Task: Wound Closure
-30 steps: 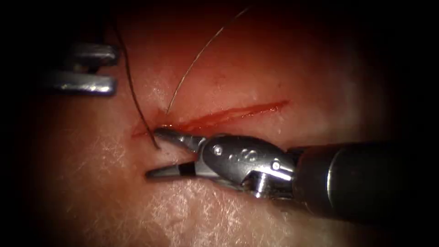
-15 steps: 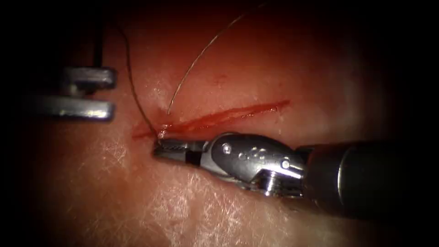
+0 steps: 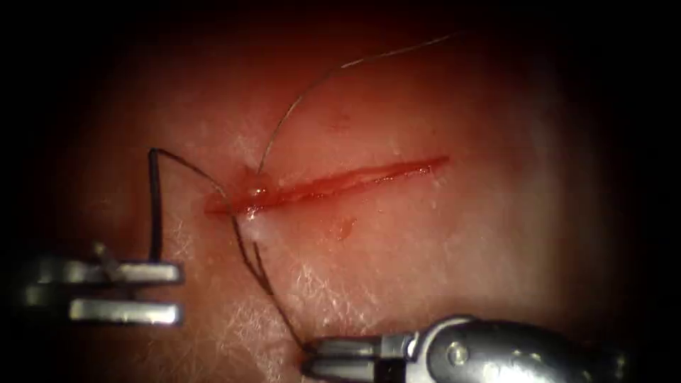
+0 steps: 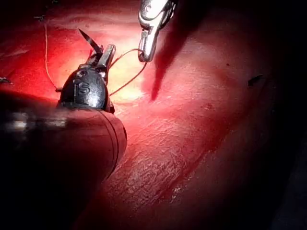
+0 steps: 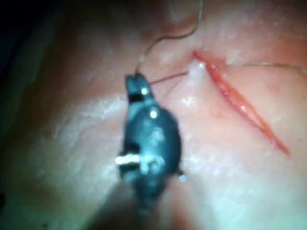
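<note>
The cut (image 3: pixel 333 186) runs across the tissue (image 3: pixel 440 248) with red fluid along it. My left tool (image 3: pixel 167 291) sits at the left, below the cut's left end, shut on the dark needle (image 3: pixel 152 213), which stands up from its jaws, out of the tissue. The needle's point (image 4: pixel 88 39) sticks out past the left tool (image 4: pixel 103 53). Dark thread (image 3: pixel 191 170) runs from the needle to the cut's left end. My right tool (image 3: pixel 312 354) is low in front, shut on the thread (image 3: pixel 273 294) that leads down from the cut. The right tool (image 5: pixel 135 84) grips thread at its tip.
A pale strand of thread (image 3: pixel 298 103) rises from the cut's left end and arcs away to the upper right. A small red mark (image 3: pixel 344 227) lies just below the cut. The right tool (image 4: pixel 144 48) hangs well to the right of the left tool's jaws, and lower.
The right tool's jaws shut on the thread beside the cut's left end, then drew it down toward the front. The left tool moved down the picture with the needle.
</note>
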Action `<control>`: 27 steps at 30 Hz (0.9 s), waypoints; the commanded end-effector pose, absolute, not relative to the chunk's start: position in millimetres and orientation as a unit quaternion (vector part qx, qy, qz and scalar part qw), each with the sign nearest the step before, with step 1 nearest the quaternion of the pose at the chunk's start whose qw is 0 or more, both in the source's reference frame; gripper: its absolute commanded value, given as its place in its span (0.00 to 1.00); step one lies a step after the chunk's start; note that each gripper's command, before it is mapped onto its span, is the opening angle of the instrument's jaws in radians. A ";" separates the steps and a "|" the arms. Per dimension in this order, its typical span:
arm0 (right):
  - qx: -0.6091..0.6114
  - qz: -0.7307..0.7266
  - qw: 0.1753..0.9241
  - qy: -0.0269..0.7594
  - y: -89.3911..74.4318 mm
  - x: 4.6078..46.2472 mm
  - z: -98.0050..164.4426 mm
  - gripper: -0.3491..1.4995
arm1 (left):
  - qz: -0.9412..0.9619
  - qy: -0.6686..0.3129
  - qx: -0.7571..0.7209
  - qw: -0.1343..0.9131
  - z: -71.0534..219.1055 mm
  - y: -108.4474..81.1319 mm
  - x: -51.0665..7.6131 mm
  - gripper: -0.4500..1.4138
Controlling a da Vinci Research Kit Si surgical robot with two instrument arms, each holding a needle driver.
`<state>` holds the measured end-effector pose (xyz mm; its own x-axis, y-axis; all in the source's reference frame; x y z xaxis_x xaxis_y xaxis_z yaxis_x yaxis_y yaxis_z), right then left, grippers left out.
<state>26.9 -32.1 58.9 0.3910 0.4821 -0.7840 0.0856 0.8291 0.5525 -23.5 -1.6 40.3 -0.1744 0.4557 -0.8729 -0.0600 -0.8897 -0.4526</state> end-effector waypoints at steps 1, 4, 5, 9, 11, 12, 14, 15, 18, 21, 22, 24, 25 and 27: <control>0.267 0.125 0.786 0.544 -33.5 28.1 58.4 0.00 | 0.749 -0.161 -0.620 0.171 41.3 -2.1 -23.9 0.00; 0.268 0.127 0.780 0.551 -33.6 28.6 57.7 0.00 | 0.748 -0.164 -0.620 0.171 41.7 -1.9 -23.4 0.00; 0.268 0.127 0.780 0.551 -33.6 28.6 57.7 0.00 | 0.748 -0.164 -0.620 0.171 41.7 -1.9 -23.4 0.00; 0.227 0.141 0.781 0.564 -32.1 28.5 58.4 0.72 | 0.748 -0.159 -0.617 0.185 41.1 0.2 -21.1 0.00; 0.207 0.156 0.785 0.562 -31.0 28.1 60.0 0.83 | 0.748 -0.154 -0.613 0.204 40.6 2.2 -19.0 0.00; 0.203 0.155 0.787 0.562 -30.8 28.1 60.5 0.83 | 0.748 -0.149 -0.613 0.206 40.4 2.9 -18.3 0.00; 0.191 0.160 0.792 0.558 -29.9 28.0 62.7 0.83 | 0.751 -0.143 -0.609 0.212 40.2 4.2 -17.5 0.00; 0.188 0.161 0.793 0.557 -29.6 27.9 63.4 0.83 | 0.753 -0.139 -0.607 0.214 40.3 4.5 -17.5 0.00; 0.169 0.170 0.799 0.552 -28.7 28.0 66.1 0.82 | 0.753 -0.136 -0.606 0.215 40.7 5.0 -17.8 0.00; 0.148 0.174 0.807 0.544 -28.1 28.6 68.6 0.82 | 0.752 -0.138 -0.608 0.213 41.1 5.2 -18.4 0.00; 0.125 0.172 0.815 0.540 -27.8 29.5 70.6 0.85 | 0.751 -0.139 -0.610 0.212 41.4 5.3 -19.2 0.00; 0.113 0.169 0.818 0.538 -27.9 30.2 71.5 0.86 | 0.750 -0.140 -0.611 0.211 41.5 5.4 -19.5 0.00; 0.105 0.163 0.821 0.537 -27.9 30.5 71.7 0.86 | 0.750 -0.140 -0.611 0.211 41.5 5.4 -19.6 0.00; 0.096 0.161 0.823 0.536 -28.1 30.9 71.9 0.86 | 0.750 -0.140 -0.611 0.211 41.5 5.4 -19.6 0.00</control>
<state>30.1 -27.6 71.4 0.3782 0.3651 -0.8507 -0.1714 0.9307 0.3232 -19.1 5.6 40.8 -0.1644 0.4868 -0.8579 -0.1463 -0.8721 -0.4669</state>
